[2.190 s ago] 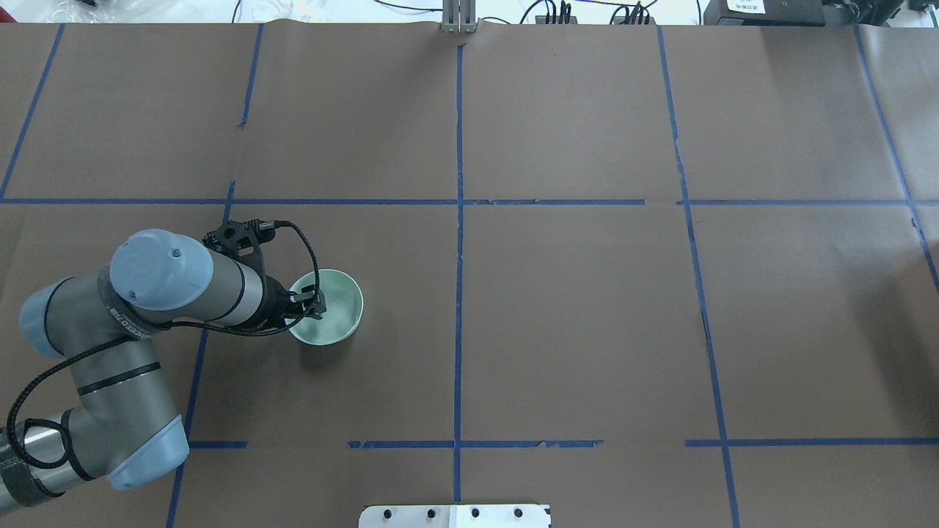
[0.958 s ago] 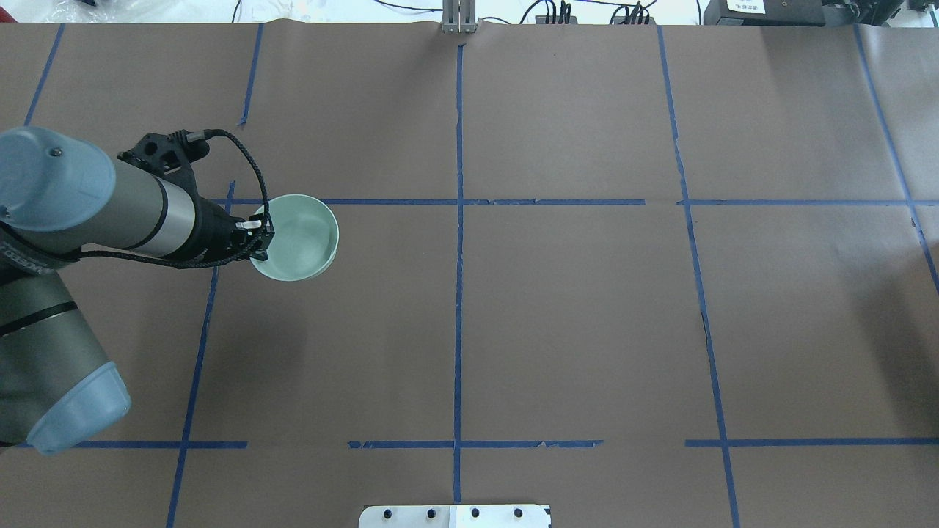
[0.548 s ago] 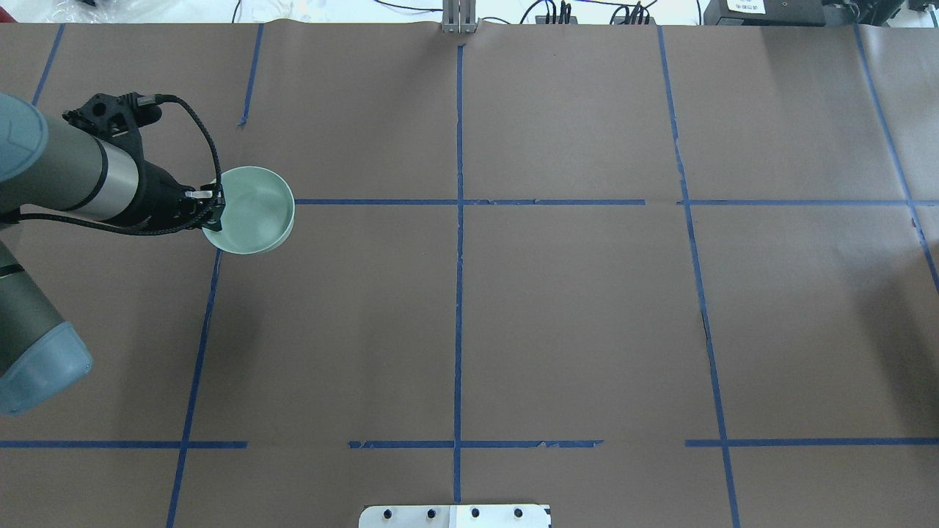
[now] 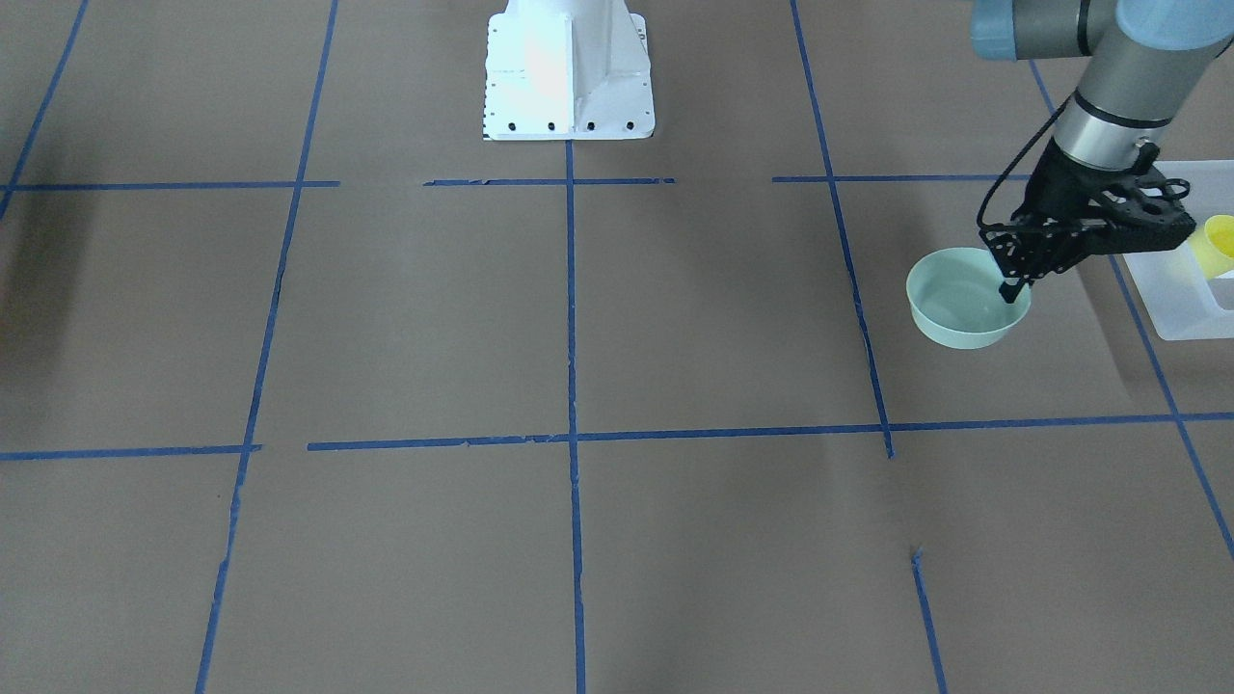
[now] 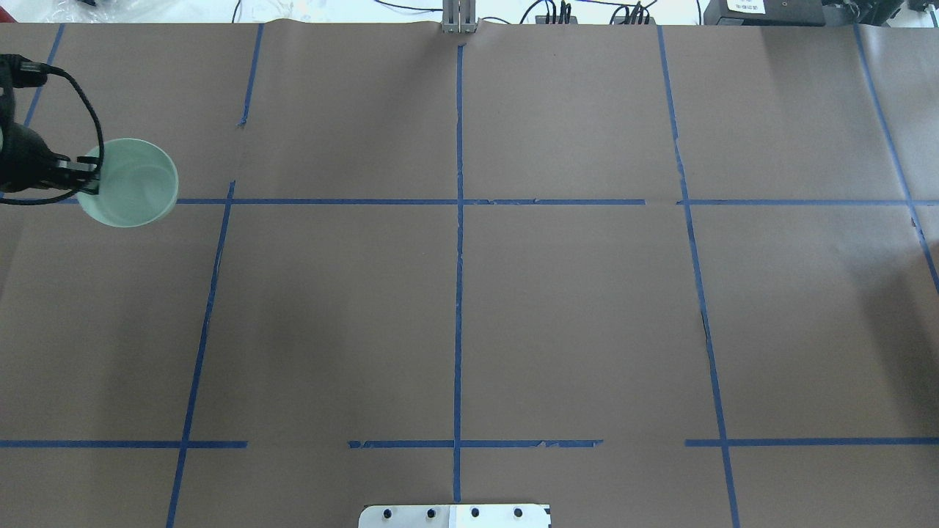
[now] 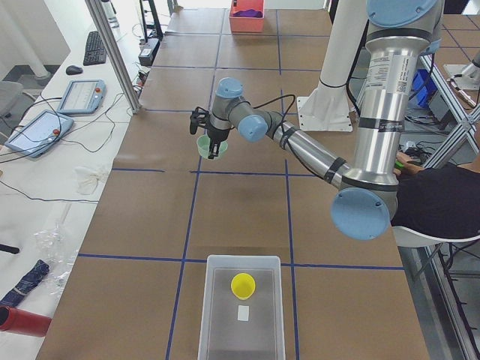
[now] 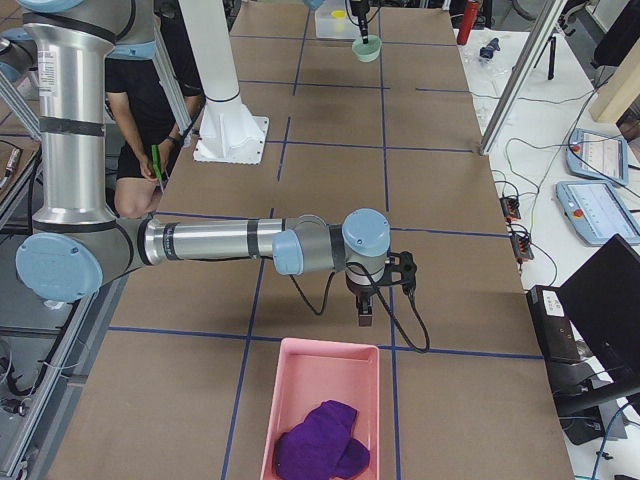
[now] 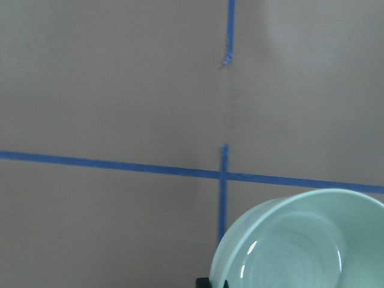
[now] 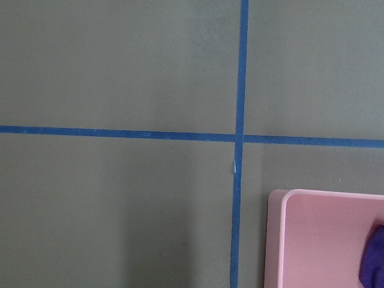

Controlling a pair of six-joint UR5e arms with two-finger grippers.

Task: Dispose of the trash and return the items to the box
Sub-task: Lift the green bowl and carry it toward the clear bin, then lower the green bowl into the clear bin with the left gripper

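Left jaws: closed on the rim of the bowl (image 4: 954, 310), on the side nearest the box (image 4: 1181, 299). One finger (image 4: 1008, 292) sits inside the wall; the other is outside it. Grip is narrow, only the wall's thickness between the pads.

Bowl: pale mint green, round and shallow, mouth up and about level. It is held clear of the bench (image 4: 386, 318). It hangs near the box but not over it, on the box's side toward the bench's middle. The inside looks bare in the left wrist view.

Left arm (image 4: 1109, 106): reaches down over the bowl from above the box end, with a black cable looping off the wrist.

Box: frosted white tub, sitting flat at the bench's end. The yellow cup (image 6: 242, 285) stands upright inside it. A small white label (image 6: 243, 313) shows just beside the cup.

Right jaws: at the bench end farthest from the box, hanging well above the bench and pointing down. They show only in the right side view. Cannot tell whether they are apart or together, and nothing is seen in them.

Pink bin (image 7: 320, 400): on the bench at the end opposite the box, just beside the right jaws. A purple cloth (image 7: 315, 450) lies bunched inside it.

Blue tape lines (image 4: 569, 289) grid the brown bench cover between the box and the pink bin.
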